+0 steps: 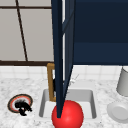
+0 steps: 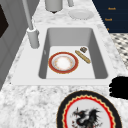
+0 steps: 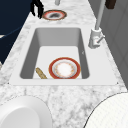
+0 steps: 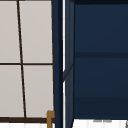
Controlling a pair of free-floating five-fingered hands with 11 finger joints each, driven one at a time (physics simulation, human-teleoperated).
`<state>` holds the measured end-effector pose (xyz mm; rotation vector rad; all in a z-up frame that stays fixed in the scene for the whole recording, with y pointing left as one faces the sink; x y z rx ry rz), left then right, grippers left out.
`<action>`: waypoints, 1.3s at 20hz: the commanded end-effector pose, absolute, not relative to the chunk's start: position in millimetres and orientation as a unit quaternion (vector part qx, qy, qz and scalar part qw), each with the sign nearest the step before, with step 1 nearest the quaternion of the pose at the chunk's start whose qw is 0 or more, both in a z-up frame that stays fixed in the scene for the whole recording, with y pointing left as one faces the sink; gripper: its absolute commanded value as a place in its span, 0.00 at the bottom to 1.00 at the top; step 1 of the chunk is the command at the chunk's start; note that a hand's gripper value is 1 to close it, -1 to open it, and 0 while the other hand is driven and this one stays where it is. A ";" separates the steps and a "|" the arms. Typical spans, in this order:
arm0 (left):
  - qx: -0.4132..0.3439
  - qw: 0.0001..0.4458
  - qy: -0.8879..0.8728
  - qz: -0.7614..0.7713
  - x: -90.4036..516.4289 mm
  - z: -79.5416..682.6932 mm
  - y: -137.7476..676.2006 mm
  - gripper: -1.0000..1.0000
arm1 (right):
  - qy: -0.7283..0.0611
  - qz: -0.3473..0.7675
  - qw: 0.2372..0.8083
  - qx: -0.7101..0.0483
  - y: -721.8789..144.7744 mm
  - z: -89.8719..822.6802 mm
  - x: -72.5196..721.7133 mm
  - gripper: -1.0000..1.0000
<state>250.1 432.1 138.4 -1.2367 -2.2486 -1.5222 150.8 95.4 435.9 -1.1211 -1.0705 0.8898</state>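
Just at the desk's left end, the left robot hand (image 1: 23,107) hovers beside the dragon plate (image 1: 12,101), fingers curled downward and apart, holding nothing. Beyond it, a red-rimmed plate (image 2: 63,62) and a wooden utensil (image 2: 82,56) lie in the sink (image 2: 98,52). A steady push of the cabinet door towards closed looks wisest.

Flat, even light fills the scene, with no single source to pick out. The pale desk (image 2: 30,100) and sink (image 2: 100,62) read bright without glare. Soft shading darkens the sink's inner walls, and shadows under the dishes are faint. The navy cabinet door (image 1: 58,50) looks dim and nearly textureless. All edges are soft and blurred, near and far alike; straight lines stay straight at the borders.
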 end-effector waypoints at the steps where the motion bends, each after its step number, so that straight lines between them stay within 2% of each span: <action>1: -0.413 0.079 -0.751 -0.509 250.1 138.4 432.1 0.50 | -0.465 0.368 0.642 -0.486 90.0 459.2 125.0 0.00; 6: -0.413 0.079 -0.751 -0.509 250.1 138.4 432.1 0.50 | -0.468 0.365 0.642 -0.485 81.1 494.8 89.0 0.00; 8: -0.413 0.079 -0.751 -0.509 250.1 138.4 432.1 0.50 | -0.482 0.356 0.621 -0.505 83.0 499.5 82.0 0.00; 11: -0.413 0.079 -0.751 -0.509 250.1 138.4 432.1 0.50 | -0.479 0.345 0.619 -0.517 79.2 498.3 78.8 0.00; 15: -0.413 0.079 -0.751 -0.509 250.1 138.4 432.1 0.50 | -0.481 0.363 0.619 -0.504 81.7 498.6 81.8 0.00; 19: -0.413 0.079 -0.751 -0.509 250.1 138.4 432.1 0.50 | -0.488 0.352 0.614 -0.510 75.1 510.6 55.7 0.00; 26: -0.413 0.079 -0.751 -0.509 250.1 138.4 432.1 0.50 | -0.521 0.353 0.616 -0.474 47.1 548.9 24.0 0.00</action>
